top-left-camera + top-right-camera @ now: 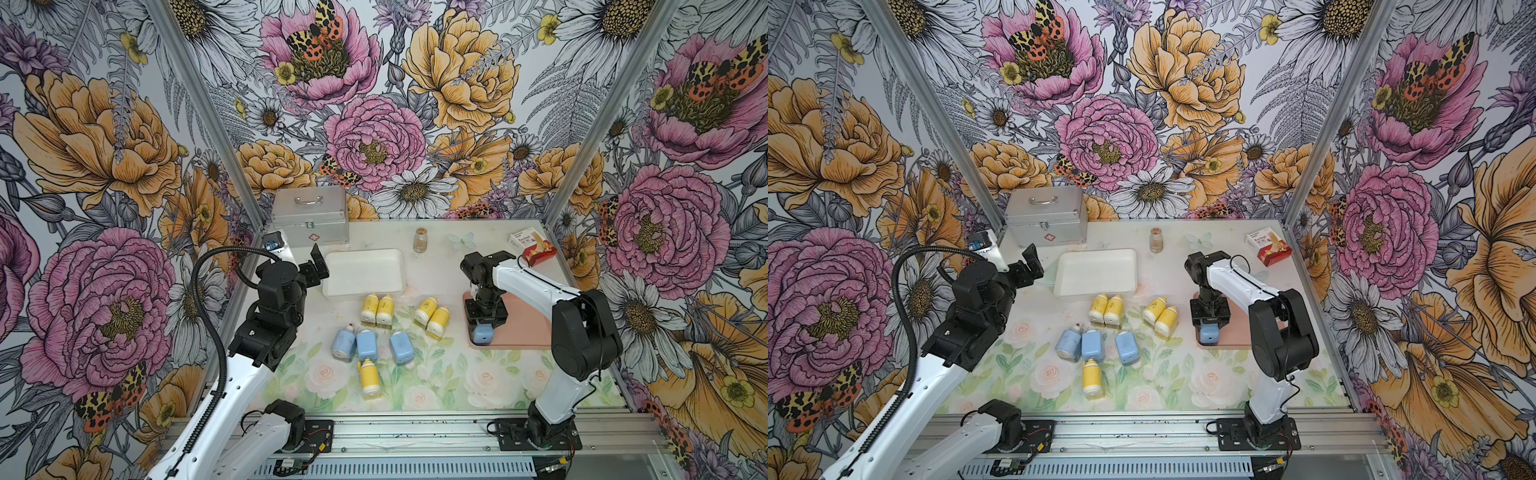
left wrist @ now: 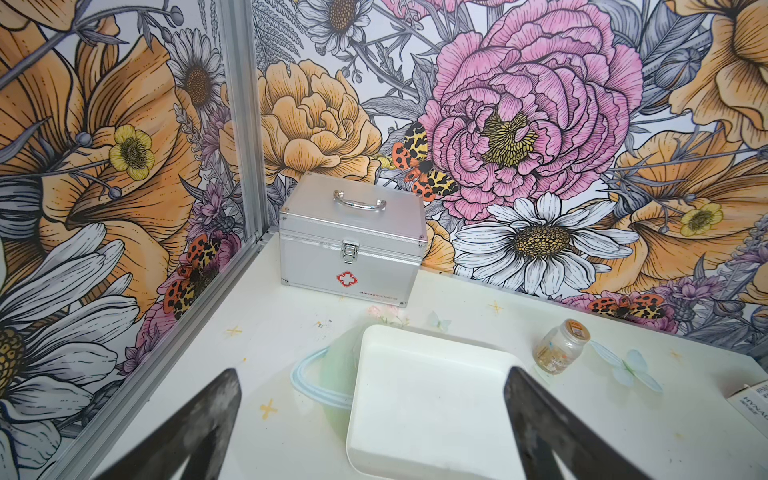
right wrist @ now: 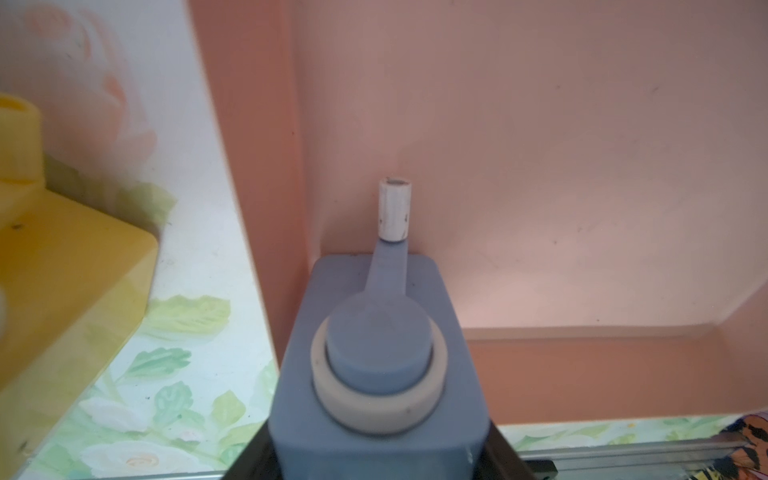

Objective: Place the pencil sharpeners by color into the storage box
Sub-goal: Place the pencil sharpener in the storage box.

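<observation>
My right gripper (image 1: 482,329) is shut on a light blue pencil sharpener (image 1: 482,334), pointing down over the near left corner of the pink storage box (image 1: 528,334), a shallow tray. The right wrist view shows that sharpener (image 3: 378,353) low inside the pink box (image 3: 582,166). Three blue sharpeners (image 1: 366,344) and several yellow ones (image 1: 385,309) lie on the mat in both top views. One yellow sharpener (image 1: 369,378) lies nearest the front. My left gripper (image 1: 318,266) is open and raised beside the empty white storage box (image 1: 363,272), with nothing between its fingers (image 2: 523,399).
A closed silver first-aid case (image 1: 309,220) stands at the back left. A small glass vial (image 1: 420,240) and a red and white carton (image 1: 534,247) stand along the back. A pale green shape printed on the mat shows from under the white box. Metal frame posts edge the table.
</observation>
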